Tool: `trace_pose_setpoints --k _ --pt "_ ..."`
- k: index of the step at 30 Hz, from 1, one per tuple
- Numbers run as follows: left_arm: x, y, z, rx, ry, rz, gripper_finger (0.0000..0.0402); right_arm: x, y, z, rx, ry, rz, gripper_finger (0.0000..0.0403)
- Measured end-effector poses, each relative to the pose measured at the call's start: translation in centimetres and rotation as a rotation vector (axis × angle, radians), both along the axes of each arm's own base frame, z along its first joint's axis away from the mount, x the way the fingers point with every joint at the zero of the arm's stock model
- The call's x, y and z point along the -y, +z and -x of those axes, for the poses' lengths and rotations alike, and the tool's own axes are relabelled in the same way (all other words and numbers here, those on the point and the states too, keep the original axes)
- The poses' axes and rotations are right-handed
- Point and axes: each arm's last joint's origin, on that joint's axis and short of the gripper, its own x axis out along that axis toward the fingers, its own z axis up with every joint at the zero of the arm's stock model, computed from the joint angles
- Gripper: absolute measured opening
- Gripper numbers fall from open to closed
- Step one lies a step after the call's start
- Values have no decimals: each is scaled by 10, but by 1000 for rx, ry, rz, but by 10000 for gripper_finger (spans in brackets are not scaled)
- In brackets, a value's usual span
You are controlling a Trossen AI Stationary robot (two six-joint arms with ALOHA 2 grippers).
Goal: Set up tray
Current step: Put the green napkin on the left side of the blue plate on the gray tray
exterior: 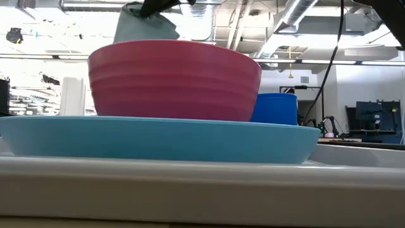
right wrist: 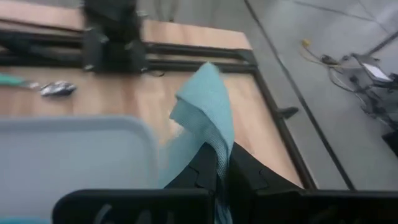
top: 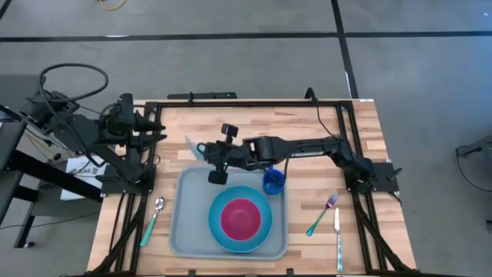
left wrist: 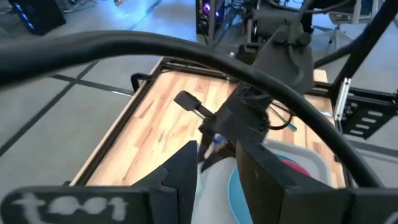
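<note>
Right gripper (right wrist: 219, 163) clenched on teal napkin (right wrist: 205, 118) beside tray (right wrist: 74, 152); legible writing on left gripper.

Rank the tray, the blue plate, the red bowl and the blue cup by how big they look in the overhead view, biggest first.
1. tray
2. blue plate, sitting on the tray
3. red bowl, on the plate
4. blue cup, at the tray's corner

All four differ clearly from above, so none of the ranks is in doubt.
</note>
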Motion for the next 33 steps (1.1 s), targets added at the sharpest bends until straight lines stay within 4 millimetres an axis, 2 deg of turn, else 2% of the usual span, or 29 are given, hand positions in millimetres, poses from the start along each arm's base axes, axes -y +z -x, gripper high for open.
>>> trace_pose_setpoints --k 3,4,9,12,16,20,25,33 --pt "3 -1 -4 -15 -16 8 103 -14 -7 -2 -34 77 21 7" --pt "4 -2 -5 -17 -16 7 103 -19 -14 -5 -57 101 37 7" --pt "9 -4 -14 -38 -16 0 103 -48 -73 -26 -173 191 53 7" --pt "12 -5 -17 -44 -14 15 103 -65 -87 -29 -192 269 10 7" --pt "15 -7 -22 -61 -26 29 103 -83 -109 -31 -233 290 0 8" --pt "19 -10 -28 -76 -26 24 103 -93 -100 -30 -169 325 -46 21" --pt "22 -12 -33 -89 -29 39 103 -104 -96 -35 -92 416 -122 61" --pt "31 -16 -42 -131 -58 107 103 -104 -95 -36 -80 424 -216 124"
